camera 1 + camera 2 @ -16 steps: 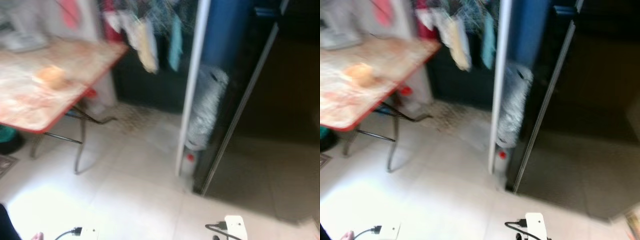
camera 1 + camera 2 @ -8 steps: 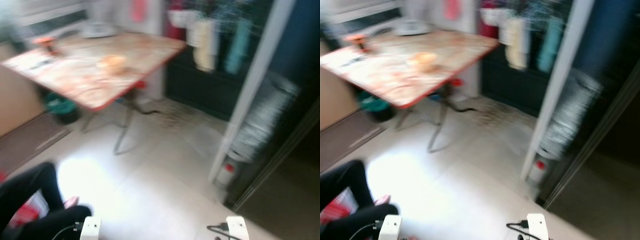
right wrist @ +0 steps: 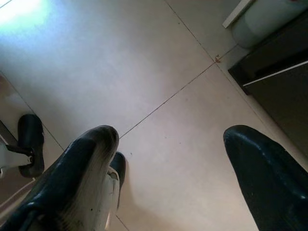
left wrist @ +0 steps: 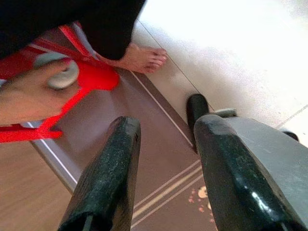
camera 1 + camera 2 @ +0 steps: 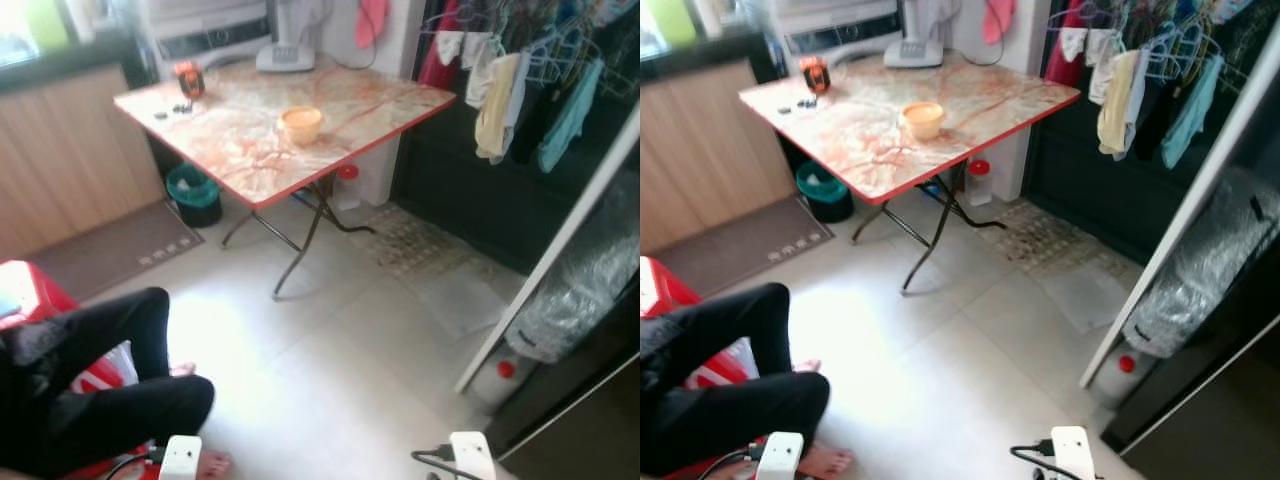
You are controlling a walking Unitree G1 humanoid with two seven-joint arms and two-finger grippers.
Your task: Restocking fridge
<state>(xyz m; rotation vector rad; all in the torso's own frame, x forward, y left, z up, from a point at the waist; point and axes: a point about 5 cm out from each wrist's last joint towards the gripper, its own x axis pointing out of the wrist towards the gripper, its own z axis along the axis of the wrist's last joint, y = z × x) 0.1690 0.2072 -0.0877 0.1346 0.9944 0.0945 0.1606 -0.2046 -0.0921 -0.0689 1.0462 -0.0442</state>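
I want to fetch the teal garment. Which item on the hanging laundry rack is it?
It is the teal cloth hanging farthest toward the robot's right on the rack, to the right of the pale yellow cloth; the others are white, yellow or red.

Home utility area, folding table (image 5: 300, 130), hanging laundry (image 5: 520, 90), tiled floor (image 5: 330, 370)

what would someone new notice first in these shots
A red-edged folding table stands on the pale tiled floor, with a small orange bowl near its middle. A person's legs in black stretch out at the lower left, and clothes hang at the upper right.
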